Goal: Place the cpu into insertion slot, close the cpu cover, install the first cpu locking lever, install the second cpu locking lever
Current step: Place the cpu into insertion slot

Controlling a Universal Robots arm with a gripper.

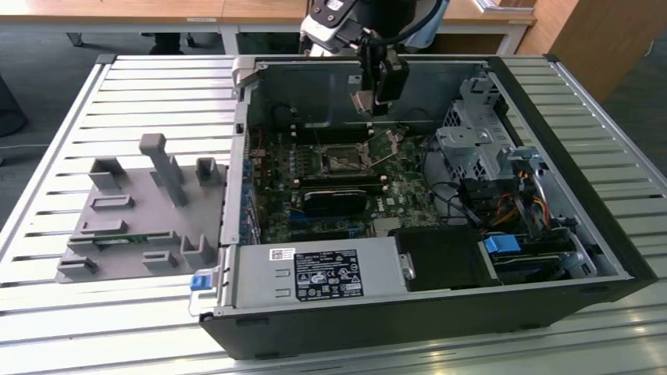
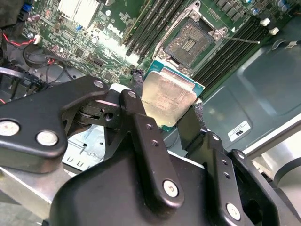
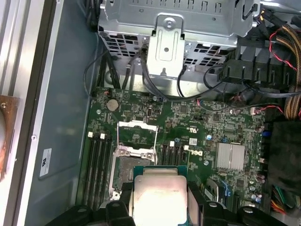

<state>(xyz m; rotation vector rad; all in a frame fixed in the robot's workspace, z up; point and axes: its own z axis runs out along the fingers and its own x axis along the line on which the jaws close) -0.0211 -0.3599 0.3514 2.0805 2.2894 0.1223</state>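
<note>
The gripper (image 2: 167, 101) is clamped on the cpu (image 2: 169, 94), pinching two opposite edges. It hangs above the green motherboard (image 3: 207, 127), close to the bare insertion slot (image 2: 188, 43). The cpu cover (image 3: 136, 133) stands open beside the slot, inside the computer case (image 1: 417, 328).

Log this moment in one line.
gripper shut on cpu | cpu held above motherboard | insertion slot empty | cpu cover open

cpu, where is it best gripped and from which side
Pinch the cpu by two opposite edges, coming from its metal-top side, as the claw does here: it is a thin flat square, so only the rim offers purchase.
</note>
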